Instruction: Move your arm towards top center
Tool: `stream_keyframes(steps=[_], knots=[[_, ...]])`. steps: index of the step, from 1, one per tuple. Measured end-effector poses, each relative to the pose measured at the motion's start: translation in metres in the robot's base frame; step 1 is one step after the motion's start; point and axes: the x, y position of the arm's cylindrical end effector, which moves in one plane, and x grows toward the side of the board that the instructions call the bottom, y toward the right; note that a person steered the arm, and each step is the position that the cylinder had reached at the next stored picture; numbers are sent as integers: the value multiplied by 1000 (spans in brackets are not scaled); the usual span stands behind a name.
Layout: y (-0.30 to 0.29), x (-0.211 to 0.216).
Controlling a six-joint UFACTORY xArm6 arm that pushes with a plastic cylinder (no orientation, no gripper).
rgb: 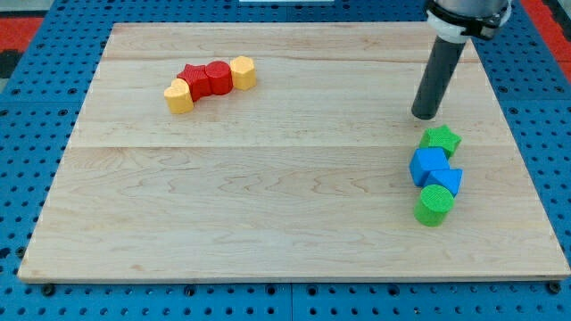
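Observation:
My tip point(426, 115) rests on the wooden board point(268, 196) at the view's right, just above a green star block point(441, 140). Below the star sit a blue cube point(429, 166), a second blue block point(447, 181) and a green cylinder point(434, 205), all touching in a column. At the view's upper left a row of blocks runs diagonally: a yellow block point(179, 96), a red block point(195, 79), a red cylinder point(219, 77) and a yellow block point(243, 71). The tip touches none of the blocks.
The board lies on a blue pegboard surface point(36, 134). The arm's body point(464, 13) enters from the view's top right.

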Motion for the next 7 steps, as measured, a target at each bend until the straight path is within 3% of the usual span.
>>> stream_keyframes(steps=[5, 7], knots=[[-15, -19], [-49, -37]])
